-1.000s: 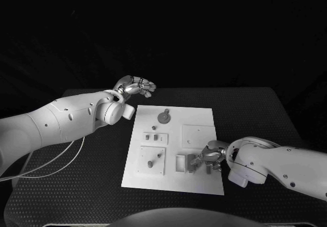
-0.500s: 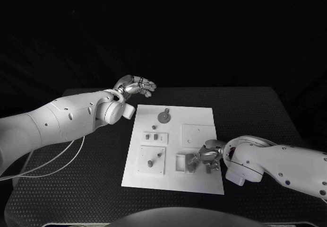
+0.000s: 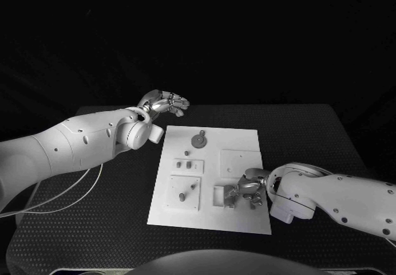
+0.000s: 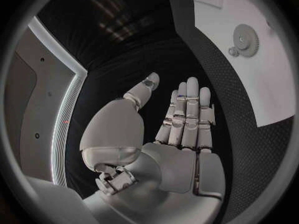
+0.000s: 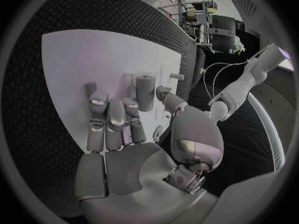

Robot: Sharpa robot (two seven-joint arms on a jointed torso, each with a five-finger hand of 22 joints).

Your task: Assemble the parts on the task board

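Working at the near right part of the task board [image 3: 239, 140], the right robot hand [image 3: 249, 190] is hovering low over a small upright fixture [image 3: 221, 196], and the step in hand looks like the seating or picking of a part there. In the right wrist view its fingers [image 5: 115, 115] are curled and close together with the thumb [image 5: 171, 102] set apart, reaching toward a short grey cylinder [image 5: 145, 92] standing on the board; whether a fingertip is touching that cylinder I cannot tell, and nothing is plainly being pinched. The left robot hand [image 3: 167, 103] is hanging off the board's far left corner, above the bench [image 3: 330, 137], holding nothing; in the left wrist view its fingers [image 4: 190, 109] are lying flat and side by side, thumb out. Counting what is showing in the head view: one board, one large gear [image 3: 199, 140] with one small round piece [image 3: 187, 153] just beside it near the far edge, two small pegs [image 3: 186, 165] on a plate at mid left, and two more [image 3: 183, 197] on the square plate nearer. The next move is probably calling for a careful closing of thumb and fingers on the cylinder, keeping it upright.
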